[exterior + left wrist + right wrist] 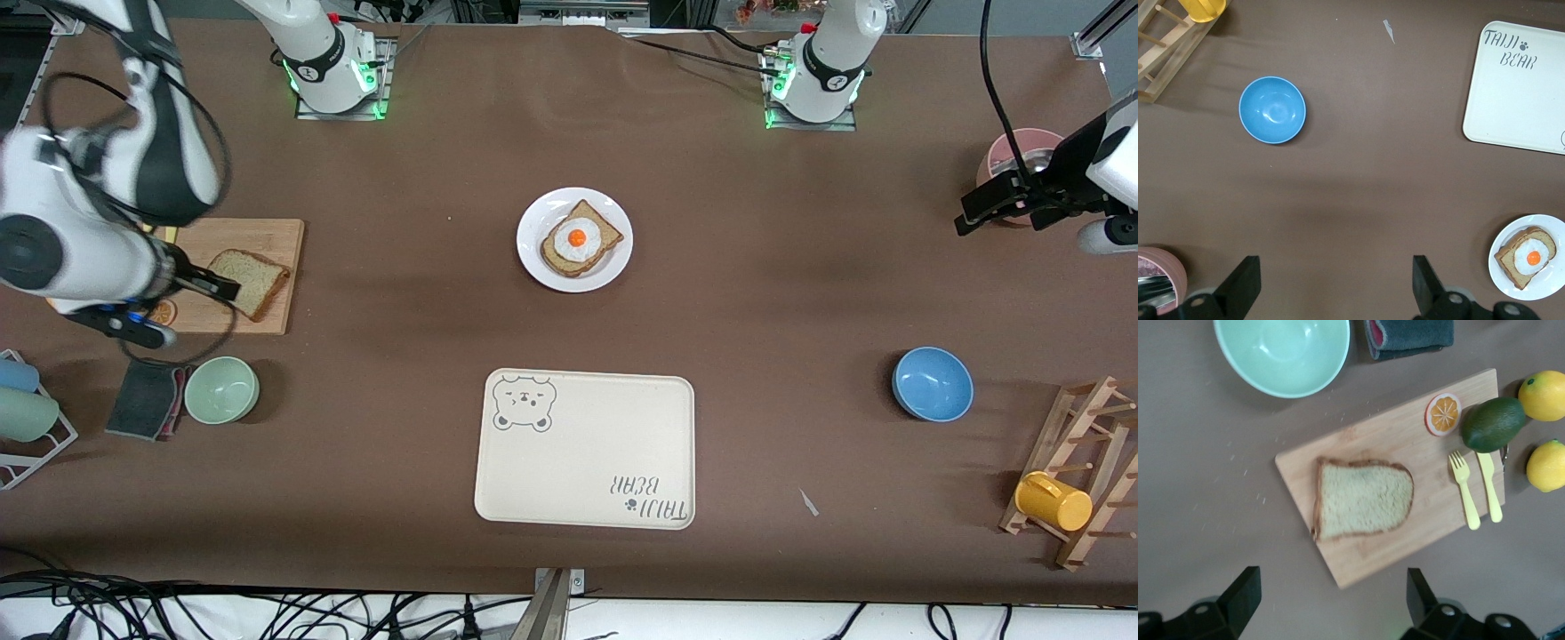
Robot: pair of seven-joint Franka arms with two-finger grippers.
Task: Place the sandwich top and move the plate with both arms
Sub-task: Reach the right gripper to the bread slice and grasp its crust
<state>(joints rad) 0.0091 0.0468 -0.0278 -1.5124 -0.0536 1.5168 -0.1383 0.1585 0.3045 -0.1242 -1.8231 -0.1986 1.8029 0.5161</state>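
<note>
The sandwich top (253,280), a plain tan slice with brown crust, lies flat on a wooden cutting board (267,236) at the right arm's end of the table. My right gripper (185,307) hangs over that board, open and empty. In the right wrist view the slice (1363,498) lies apart from the gripper (1333,600), whose fingers (1245,593) stand wide. The white plate (530,233) sits mid-table and carries a bread slice with a fried egg (576,238). My left gripper (978,212) waits open beside a pink bowl (1022,151), over bare table (1337,283). The plate's rim (1546,288) shows in the left wrist view.
The cream bear-print tray (587,449) lies nearer the front camera than the plate. A mint bowl (221,389) and dark cloth (142,400) sit near the board. On the board are an avocado (1493,423), fork and knife. A blue bowl (932,383) and a wooden rack with a yellow cup (1053,500) stand at the left arm's end.
</note>
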